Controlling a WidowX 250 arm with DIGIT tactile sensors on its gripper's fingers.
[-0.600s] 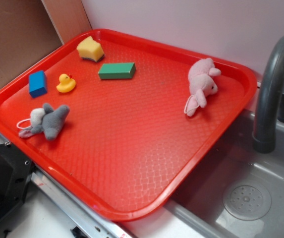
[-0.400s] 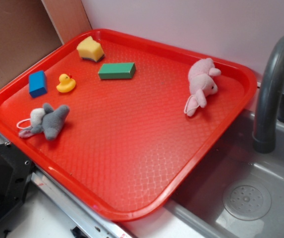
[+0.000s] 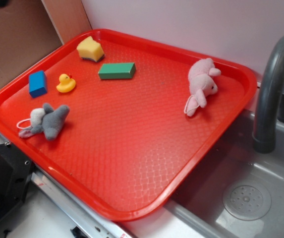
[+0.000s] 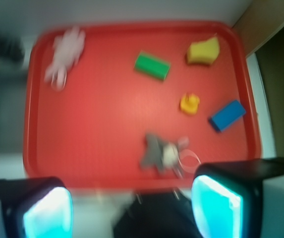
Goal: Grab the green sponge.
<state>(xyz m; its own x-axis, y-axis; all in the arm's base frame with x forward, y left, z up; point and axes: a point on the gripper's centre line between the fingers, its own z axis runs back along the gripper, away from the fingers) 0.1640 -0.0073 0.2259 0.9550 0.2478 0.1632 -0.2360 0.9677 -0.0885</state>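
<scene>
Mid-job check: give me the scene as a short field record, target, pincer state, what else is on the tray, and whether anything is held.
target: green sponge, lying flat on the red tray, far side
nearest items: yellow sponge, rubber duck
other items: blue block, grey plush, pink plush
pincer: open, high above the tray's near edge, not seen in exterior view
held: nothing
beside tray: sink with dark faucet

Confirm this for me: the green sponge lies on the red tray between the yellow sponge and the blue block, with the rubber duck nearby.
Not quite. The green sponge does lie on the red tray with the rubber duck nearby, but it sits between the yellow sponge and the pink plush, not the blue block. The exterior view shows this.
</scene>
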